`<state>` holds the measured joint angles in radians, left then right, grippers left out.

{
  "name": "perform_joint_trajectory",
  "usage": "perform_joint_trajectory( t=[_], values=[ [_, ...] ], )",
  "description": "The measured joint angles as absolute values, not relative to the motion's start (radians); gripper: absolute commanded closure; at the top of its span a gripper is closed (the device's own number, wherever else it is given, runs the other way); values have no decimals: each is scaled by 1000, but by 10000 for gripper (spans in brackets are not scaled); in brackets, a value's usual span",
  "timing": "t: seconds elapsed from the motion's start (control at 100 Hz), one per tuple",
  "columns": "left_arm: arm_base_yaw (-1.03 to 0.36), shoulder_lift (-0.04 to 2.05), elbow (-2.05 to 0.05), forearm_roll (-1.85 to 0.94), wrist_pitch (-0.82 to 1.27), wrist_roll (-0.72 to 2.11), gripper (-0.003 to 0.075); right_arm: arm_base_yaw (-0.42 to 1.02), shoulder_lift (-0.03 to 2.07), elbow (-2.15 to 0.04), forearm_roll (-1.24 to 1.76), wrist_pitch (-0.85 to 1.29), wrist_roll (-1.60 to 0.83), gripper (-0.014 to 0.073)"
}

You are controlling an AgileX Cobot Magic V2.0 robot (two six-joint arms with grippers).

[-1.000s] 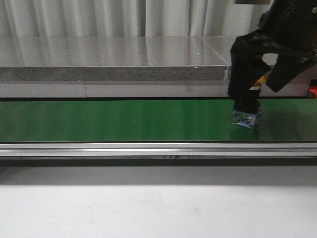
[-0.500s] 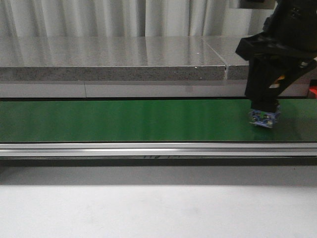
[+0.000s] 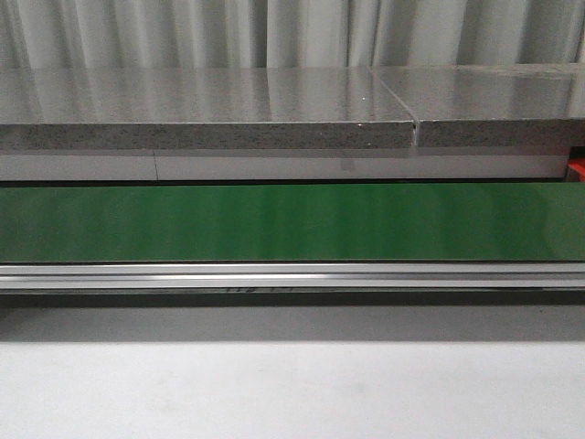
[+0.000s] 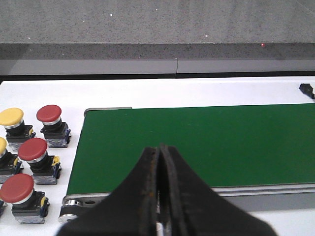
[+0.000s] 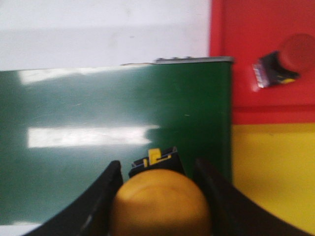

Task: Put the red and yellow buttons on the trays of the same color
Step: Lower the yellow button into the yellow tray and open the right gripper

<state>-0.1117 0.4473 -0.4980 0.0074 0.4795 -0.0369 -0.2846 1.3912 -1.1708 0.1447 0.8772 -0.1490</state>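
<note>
The right gripper point(image 5: 160, 206) pinches a yellow dome-capped push button point(image 5: 160, 199) betw. its black fingers, above the green conveyor belt point(image 5: 98, 108) near its end. Just beyond that end lie the red tray point(image 5: 246, 103), w/ a red push button point(image 5: 280, 61) on its side, and the yellow tray point(image 5: 270, 172). The left gripper point(image 4: 160, 196) is pressed together over the belt's other end; red and yellow buttons point(image 4: 32, 157) stand beside it.

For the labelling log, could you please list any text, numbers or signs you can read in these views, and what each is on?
No text can be read.
Dark marks under the conveyor rail: too small and blurred to read.
Red buttons, yellow button, and trays: no lettering visible.
</note>
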Motion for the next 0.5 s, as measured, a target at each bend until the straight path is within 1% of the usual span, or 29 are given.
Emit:
perform_joint_trajectory(
  t=[0.13,0.27,0.39,0.5],
  values=[
    [-112,447,-498,7,480,-37,739,-437,1391,-1171,143,881,-145,421],
    [-112,447,-498,7,480,-37,739,-554,1391,-1139,143,837,-127,421],
    [-112,447,-498,7,480,-37,739,-606,1391,-1081,143,762,-111,421],
    [-112,447,-498,7,480,-37,739,-617,1393,-1023,143,697,-107,421]
  ],
)
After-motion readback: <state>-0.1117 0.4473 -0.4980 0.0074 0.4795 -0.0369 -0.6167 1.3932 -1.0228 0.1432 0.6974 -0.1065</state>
